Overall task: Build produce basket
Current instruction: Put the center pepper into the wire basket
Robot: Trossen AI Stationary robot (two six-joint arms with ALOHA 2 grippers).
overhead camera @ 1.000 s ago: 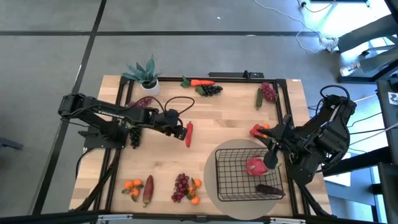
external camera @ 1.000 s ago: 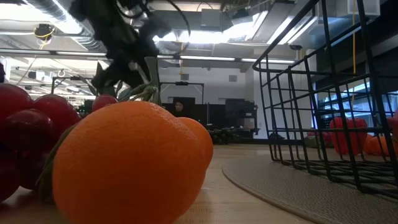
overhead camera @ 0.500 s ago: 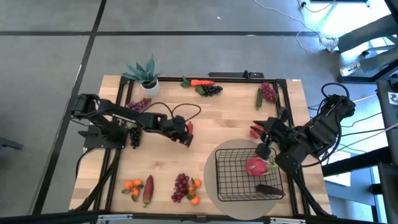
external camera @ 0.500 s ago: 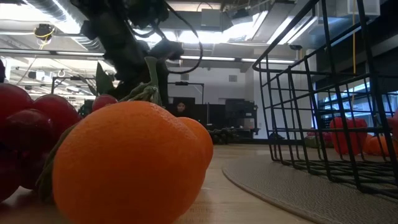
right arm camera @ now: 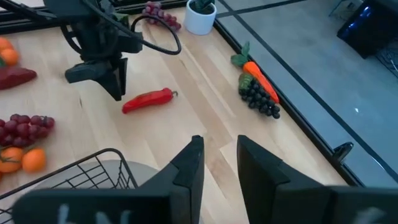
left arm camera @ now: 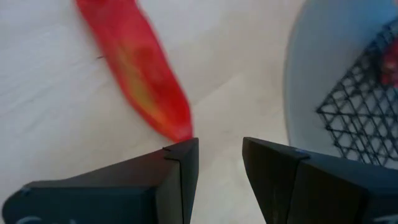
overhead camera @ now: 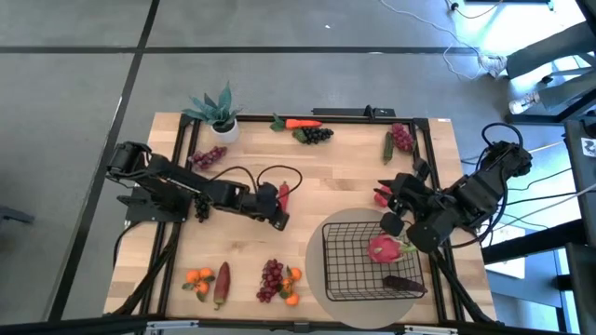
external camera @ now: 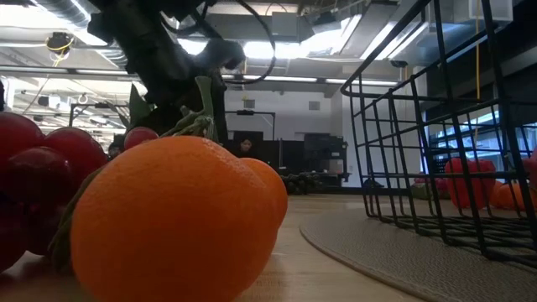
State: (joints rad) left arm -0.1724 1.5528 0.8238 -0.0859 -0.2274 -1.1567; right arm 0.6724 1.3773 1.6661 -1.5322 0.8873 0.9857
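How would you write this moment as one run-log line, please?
left gripper: open, beside red pepper, not gripping | right gripper: open, empty, above basket edge | basket: dragon fruit inside

Pretty even, bright overhead light on the wooden table (overhead camera: 317,177), with only soft shadows under the arms. In the low view, ceiling strip lights glare white behind the basket (external camera: 436,126), and the orange (external camera: 168,226) up close is big and a bit soft. The left wrist view is blurry: the red pepper (left arm camera: 140,74) near the fingers looks smeared.
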